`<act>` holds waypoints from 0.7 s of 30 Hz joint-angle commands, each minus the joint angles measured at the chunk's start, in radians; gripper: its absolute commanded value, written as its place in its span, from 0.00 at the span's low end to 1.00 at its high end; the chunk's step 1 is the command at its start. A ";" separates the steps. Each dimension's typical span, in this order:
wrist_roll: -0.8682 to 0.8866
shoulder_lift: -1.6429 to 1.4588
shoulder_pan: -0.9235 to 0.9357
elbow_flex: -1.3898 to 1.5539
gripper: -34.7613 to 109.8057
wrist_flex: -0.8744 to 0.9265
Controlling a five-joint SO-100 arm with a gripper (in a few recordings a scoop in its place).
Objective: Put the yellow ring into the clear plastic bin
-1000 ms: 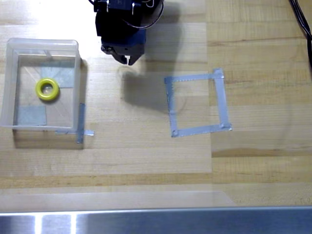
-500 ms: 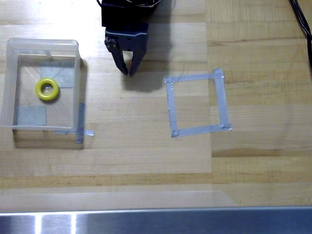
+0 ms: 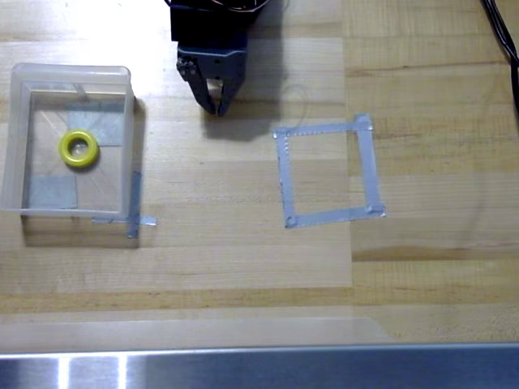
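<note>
The yellow ring [image 3: 79, 150] lies flat inside the clear plastic bin [image 3: 16, 138] at the left of the overhead view, on the bin's base among grey tape patches. My gripper [image 3: 217, 109] is at the top centre, to the right of the bin and well apart from it. Its dark fingers point down the picture and meet at their tips, with nothing between them.
A flat square outline of grey tape [image 3: 327, 172] lies on the wooden table right of centre. Strips of grey tape [image 3: 134, 207] stick out by the bin's lower right corner. A metal rail [image 3: 259, 369] runs along the bottom edge. A black cable [image 3: 501, 36] crosses the top right corner.
The gripper has swung from a tucked pose to pointing down the picture, then drew back slightly toward the top edge and its fingers stayed closed together. The ring and bin have not moved.
</note>
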State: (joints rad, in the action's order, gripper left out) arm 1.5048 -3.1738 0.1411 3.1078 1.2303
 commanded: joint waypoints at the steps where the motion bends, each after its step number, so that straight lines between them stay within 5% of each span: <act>1: 0.009 -0.009 0.011 -0.012 0.24 0.054; 21: 0.009 -0.006 0.023 -0.012 0.25 0.195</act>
State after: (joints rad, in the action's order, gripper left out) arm 1.5048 -3.1738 0.1580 3.1063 1.3790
